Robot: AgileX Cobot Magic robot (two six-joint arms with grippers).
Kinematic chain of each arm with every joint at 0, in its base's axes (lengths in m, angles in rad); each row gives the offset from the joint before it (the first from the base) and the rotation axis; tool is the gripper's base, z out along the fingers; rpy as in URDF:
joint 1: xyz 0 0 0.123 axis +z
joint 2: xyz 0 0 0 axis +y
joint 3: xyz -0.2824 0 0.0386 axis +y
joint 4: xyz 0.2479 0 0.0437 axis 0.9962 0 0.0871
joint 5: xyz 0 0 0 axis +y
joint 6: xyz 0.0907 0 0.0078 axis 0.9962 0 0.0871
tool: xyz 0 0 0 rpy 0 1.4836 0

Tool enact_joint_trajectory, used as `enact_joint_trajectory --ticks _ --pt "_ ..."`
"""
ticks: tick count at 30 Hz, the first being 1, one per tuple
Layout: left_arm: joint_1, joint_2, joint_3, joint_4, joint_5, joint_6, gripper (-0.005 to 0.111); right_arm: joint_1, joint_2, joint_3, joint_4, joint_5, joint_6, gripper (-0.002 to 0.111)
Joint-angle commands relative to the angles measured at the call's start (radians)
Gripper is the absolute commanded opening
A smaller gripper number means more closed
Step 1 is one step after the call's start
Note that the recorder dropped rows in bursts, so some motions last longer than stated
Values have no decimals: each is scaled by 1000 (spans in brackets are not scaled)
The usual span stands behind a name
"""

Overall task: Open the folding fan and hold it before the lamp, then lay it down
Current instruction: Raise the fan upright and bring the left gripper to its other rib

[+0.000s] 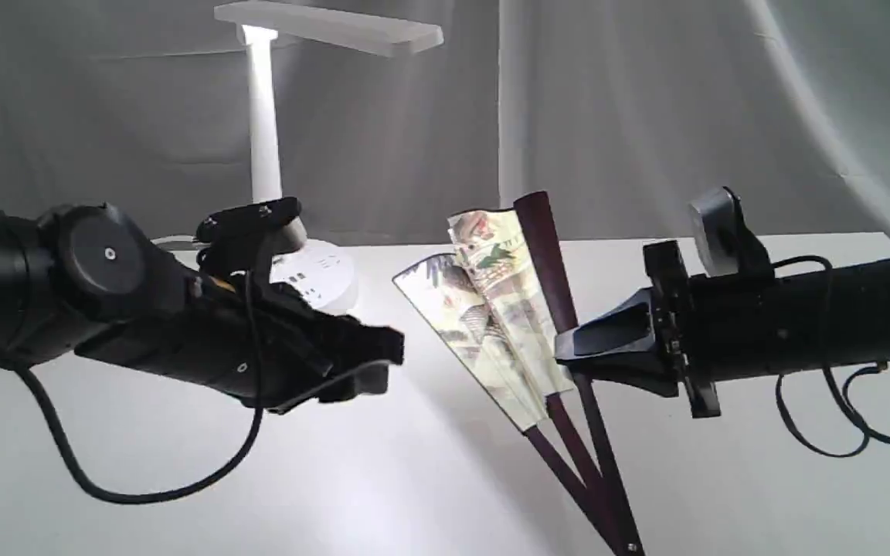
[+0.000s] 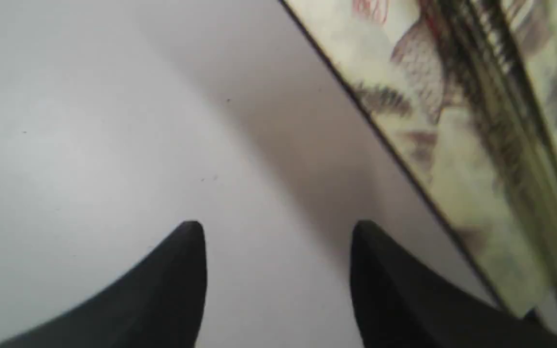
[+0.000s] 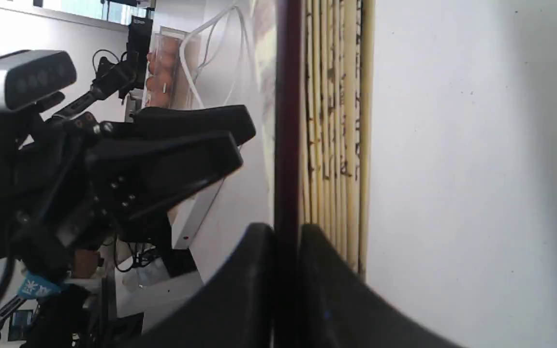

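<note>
The folding fan (image 1: 484,309) is partly open and stands tilted between the two grippers, with its pivot end low near the worktop (image 1: 414,479). It sits to the right of the lamp (image 1: 263,116) and nearer the camera. The right gripper (image 1: 566,349) is pressed together on the dark maroon outer guard. The right wrist view shows the guard pinched between both fingers, with the folded pleats just beside it. The left gripper (image 1: 389,364) is spread and holds nothing. In the left wrist view it hovers over the bare worktop, near the fan's black-edged leaf but apart from it.
</note>
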Motion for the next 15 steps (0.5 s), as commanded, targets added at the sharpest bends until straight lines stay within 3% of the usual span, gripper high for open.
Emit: enact_joint_trajectory --ticks 1,6,11,15 --pt "2 5 -5 -191 -63 1 48 -6 -16 7 48 15 -34 0" --pt "6 20 -5 -377 -99 12 48 -6 -16 7 79 15 -37 0" --pt "6 69 -5 -560 -88 263 48 -6 -16 7 88 15 -40 0" --pt "6 105 -5 -662 -68 293 48 -6 -16 7 88 15 -40 0"
